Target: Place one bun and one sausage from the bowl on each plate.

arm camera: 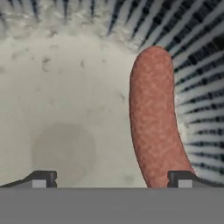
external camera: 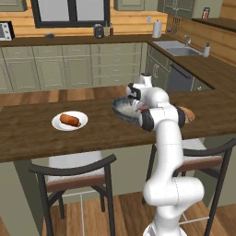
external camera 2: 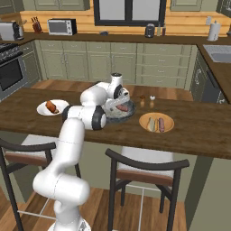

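On the left of the wooden table (external camera: 27, 133), the white plate (external camera: 69, 120) is seen from the left base view, with a bun (external camera: 70, 119) lying on it; whether a sausage lies beside that bun cannot be told.

Toward the middle of the table stands the dark grey-blue bowl (external camera: 120, 107), partly hidden by the white arm (external camera: 162, 120) bent over it. In the right base view a sausage (external camera 2: 122, 108) is seen lying in the bowl, near its right side.

In the hand view the claw (arm camera: 111, 178) is held low over the pale speckled inside of the bowl, its two dark tips spread wide apart. Nothing is gripped between them. The sausage is seen lying lengthwise along the bowl's ribbed wall, with its near end just beside one fingertip (arm camera: 180, 178); whether they touch cannot be told.

Just right of the bowl, in the right base view, the orange-tan plate (external camera 2: 156, 122) is seen carrying a second bun (external camera 2: 152, 124) and a second sausage (external camera 2: 161, 124) side by side.
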Available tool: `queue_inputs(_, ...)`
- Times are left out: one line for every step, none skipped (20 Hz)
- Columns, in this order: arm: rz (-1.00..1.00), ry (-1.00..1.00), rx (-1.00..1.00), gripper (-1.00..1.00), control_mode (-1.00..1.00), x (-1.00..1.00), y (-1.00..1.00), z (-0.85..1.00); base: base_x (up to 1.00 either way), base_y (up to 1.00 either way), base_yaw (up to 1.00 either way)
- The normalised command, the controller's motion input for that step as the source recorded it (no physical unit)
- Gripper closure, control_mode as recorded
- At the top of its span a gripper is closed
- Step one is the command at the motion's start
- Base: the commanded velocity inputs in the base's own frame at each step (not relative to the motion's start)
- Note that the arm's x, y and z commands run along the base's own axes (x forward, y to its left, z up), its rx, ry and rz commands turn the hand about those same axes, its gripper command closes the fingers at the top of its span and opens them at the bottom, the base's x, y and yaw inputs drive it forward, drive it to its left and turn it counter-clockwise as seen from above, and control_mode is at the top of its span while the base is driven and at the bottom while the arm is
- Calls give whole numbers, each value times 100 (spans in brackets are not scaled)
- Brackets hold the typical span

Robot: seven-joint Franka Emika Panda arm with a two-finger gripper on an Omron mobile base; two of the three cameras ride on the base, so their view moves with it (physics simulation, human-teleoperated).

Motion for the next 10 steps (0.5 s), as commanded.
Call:
queue_inputs(2, 13, 0, -100, -100, -46, 0, -39, 0, 0, 0)
queue_inputs(4, 13, 0, -100, -100, -58, 3, -32, 0, 0, 0)
queue_inputs(7, 11, 0, -100, -100, -78, 13, -26, 0, 0, 0)
queue_inputs(9, 11, 0, -100, -100, -89, 16, -24, 0, 0, 0)
queue_inputs(11, 12, 0, -100, -100, -98, 13, -22, 0, 0, 0)
queue_inputs(13, 9, 0, -100, -100, -100, 12, -11, 0, 0, 0)
queue_inputs(13, 0, 0, -100, -100, -100, 8, 0, 0, 0, 0)
queue_inputs(13, 0, 0, -100, -100, -94, 3, 19, 0, 0, 0)
queue_inputs(10, -14, 0, -100, -100, -93, 0, 31, 0, 0, 0)
queue_inputs(10, -18, 0, -100, -100, -78, 0, 56, 0, 0, 0)
